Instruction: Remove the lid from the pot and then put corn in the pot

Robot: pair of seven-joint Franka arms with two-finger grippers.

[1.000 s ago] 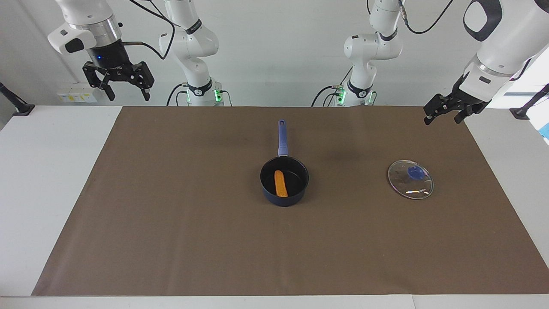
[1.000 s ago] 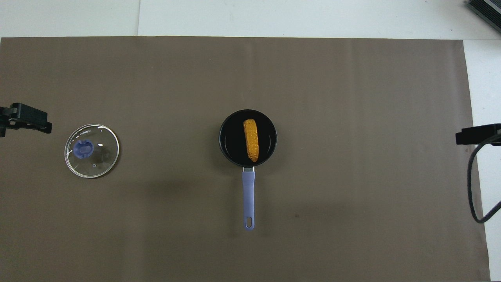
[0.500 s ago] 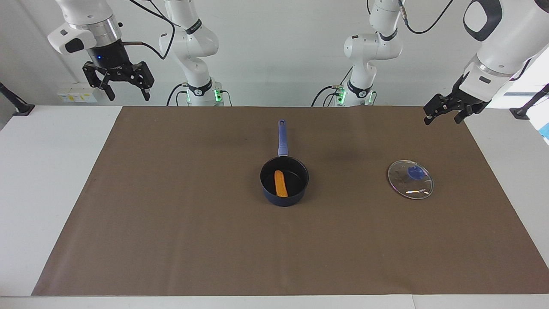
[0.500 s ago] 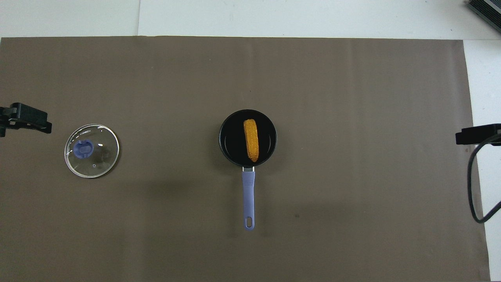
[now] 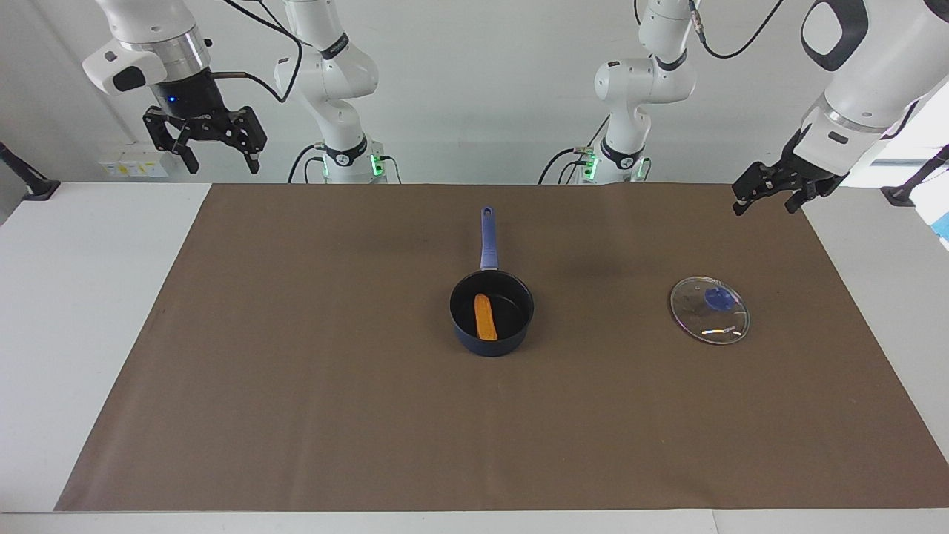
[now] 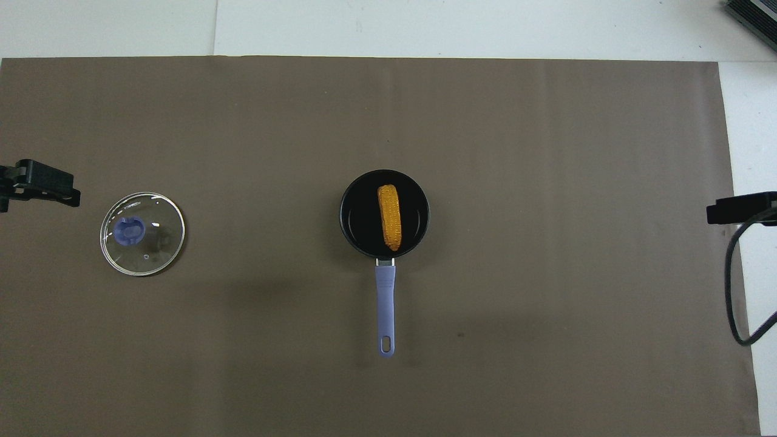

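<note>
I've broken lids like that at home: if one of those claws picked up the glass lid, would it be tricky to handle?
Probably a bit. The lid lies flat on the brown mat, so its thin rim looks hard to pinch; the blue knob seems the easier hold. Clear glass is likely smooth, stiff and breakable if dropped.

Two high cameras, half a turn apart, both on the brown mat.

The facing camera sits high across the desk and looks back at the robots, whose bases stand at 12 o'clock in its picture; it is far enough off to take in the whole mat and both raised arms. The overhead camera hangs above the robots' end and looks steeply down and forward, closer in, so the mat nearly fills its picture. Both share the mat's middle: the pot sits near centre in each, its handle toward 12 o'clock in the facing view and 6 o'clock overhead.
</note>
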